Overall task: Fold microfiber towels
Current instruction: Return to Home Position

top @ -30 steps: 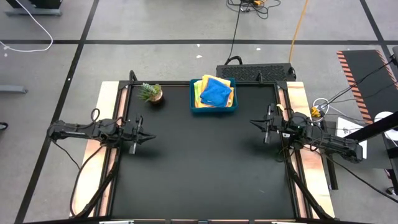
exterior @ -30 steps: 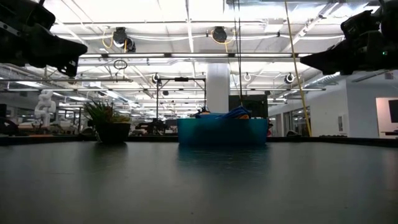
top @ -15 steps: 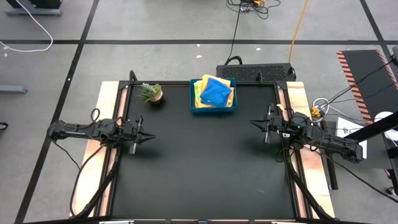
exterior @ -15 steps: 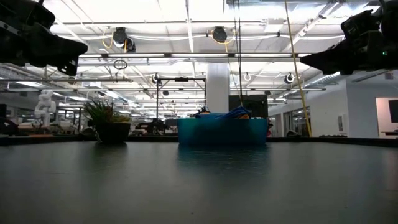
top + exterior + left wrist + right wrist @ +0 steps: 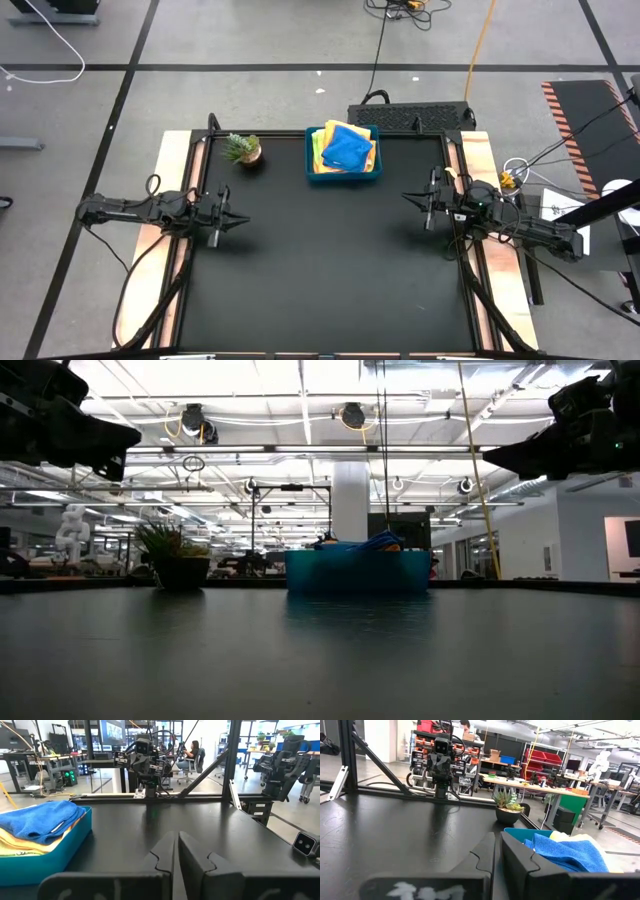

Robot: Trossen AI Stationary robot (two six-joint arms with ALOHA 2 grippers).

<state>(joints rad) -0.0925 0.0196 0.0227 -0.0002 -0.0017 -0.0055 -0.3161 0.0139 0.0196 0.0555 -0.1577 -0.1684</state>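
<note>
The microfiber towels (image 5: 346, 148) lie piled in a blue tray (image 5: 343, 177) at the table's far middle, a blue one on top of yellow and orange ones; they also show in the left wrist view (image 5: 42, 820) and the right wrist view (image 5: 570, 852). My left gripper (image 5: 243, 221) is shut and empty above the table's left side. My right gripper (image 5: 406, 197) is shut and empty above the right side. Both hang well clear of the tray.
A small potted plant (image 5: 242, 150) stands at the far left of the black table top (image 5: 320, 260), left of the tray. A dark frame rail (image 5: 460, 230) runs along each side edge. People sit in the room beyond (image 5: 192, 751).
</note>
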